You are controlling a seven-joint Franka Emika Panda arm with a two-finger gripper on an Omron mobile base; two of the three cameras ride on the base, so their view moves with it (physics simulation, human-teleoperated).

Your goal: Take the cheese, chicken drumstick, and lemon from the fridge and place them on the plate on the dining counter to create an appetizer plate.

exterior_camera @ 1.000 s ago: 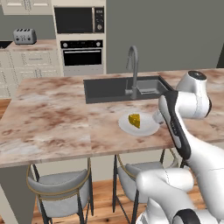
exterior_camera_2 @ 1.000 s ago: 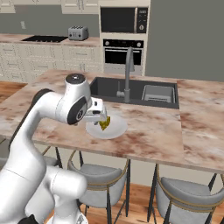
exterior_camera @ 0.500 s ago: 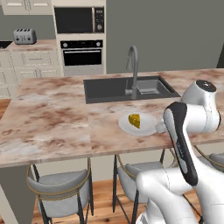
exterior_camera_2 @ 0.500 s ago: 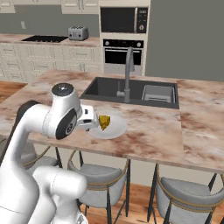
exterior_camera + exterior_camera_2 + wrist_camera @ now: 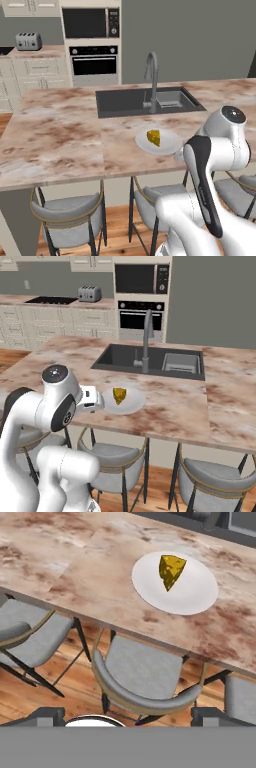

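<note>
On the plate (image 5: 192, 597) sits the cheese (image 5: 171, 570), likely light, stiff, best pinched across flat faces; beside it the gripper (image 5: 94, 398) stands wide, empty.

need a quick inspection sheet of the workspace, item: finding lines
surface: dining counter, marbled stone with inset sink and faucet
job's things: cheese lying on the plate; chicken drumstick and lemon nothing seen
clutter: nothing seen
grippers: gripper open, holding nothing, off the counter's near edge above the stools
cables: nothing seen
surroundings: oven, microwave, toaster, wood floor
</note>
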